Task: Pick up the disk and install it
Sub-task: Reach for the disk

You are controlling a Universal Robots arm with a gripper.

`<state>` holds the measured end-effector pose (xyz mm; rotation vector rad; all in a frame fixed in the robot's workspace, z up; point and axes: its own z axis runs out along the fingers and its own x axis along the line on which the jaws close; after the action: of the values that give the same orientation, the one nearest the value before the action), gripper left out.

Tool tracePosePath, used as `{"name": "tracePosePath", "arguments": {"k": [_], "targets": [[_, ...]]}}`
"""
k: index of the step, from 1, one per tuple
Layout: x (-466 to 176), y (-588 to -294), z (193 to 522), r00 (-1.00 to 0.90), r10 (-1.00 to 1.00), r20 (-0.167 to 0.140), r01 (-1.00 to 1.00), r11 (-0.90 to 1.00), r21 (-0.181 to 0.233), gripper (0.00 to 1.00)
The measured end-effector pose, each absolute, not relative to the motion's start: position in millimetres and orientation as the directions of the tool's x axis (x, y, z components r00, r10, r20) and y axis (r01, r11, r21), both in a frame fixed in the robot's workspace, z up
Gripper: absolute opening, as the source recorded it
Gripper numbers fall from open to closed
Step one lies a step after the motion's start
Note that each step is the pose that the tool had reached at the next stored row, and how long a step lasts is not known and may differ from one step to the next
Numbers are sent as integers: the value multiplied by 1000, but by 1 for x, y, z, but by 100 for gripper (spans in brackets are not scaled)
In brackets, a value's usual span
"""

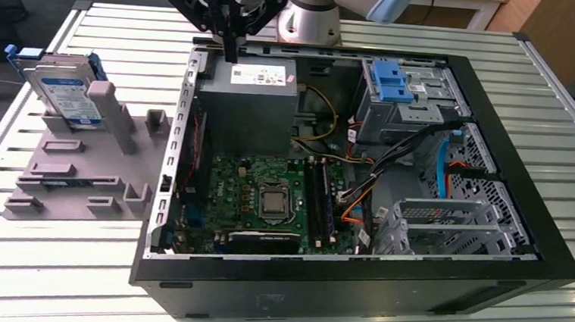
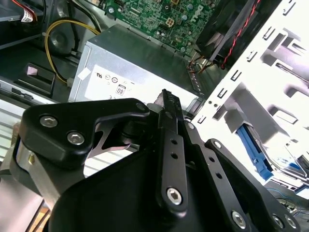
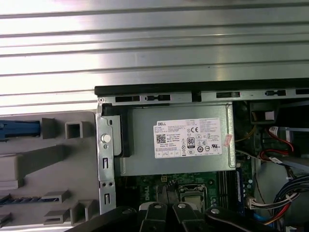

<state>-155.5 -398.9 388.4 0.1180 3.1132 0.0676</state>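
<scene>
1. Silver disk [image 1: 62, 92] stands upright in its grey rack [image 1: 74, 169] at the exterior view's left, seemingly presenting an edge to grasp; my tool [image 1: 232, 51] hovers well apart, above the case [image 1: 359, 295].
2. Second wrist view: tool [image 2: 167, 99] narrow, holding nothing.
3. First wrist view: grey power supply [image 3: 176, 140] beneath me.

In the second wrist view the gripper [image 2: 166, 96] fills the foreground with its black linkage, its fingers drawn together into one narrow bar with nothing between them. Its tip hangs over the grey metal box [image 2: 145, 58] with a white sticker, beyond which lie a green circuit board [image 2: 164, 14] and a yellow cable [image 2: 47, 46]. Past the slotted case wall [image 2: 231, 79], the disk [image 2: 252, 147] shows its blue bracket edge.
</scene>
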Motion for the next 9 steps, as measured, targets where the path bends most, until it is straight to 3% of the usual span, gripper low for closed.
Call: {"name": "tracePosePath", "arguments": {"k": [9], "targets": [[-159, -399, 388, -997, 76, -24, 75, 996, 44, 11]]}}
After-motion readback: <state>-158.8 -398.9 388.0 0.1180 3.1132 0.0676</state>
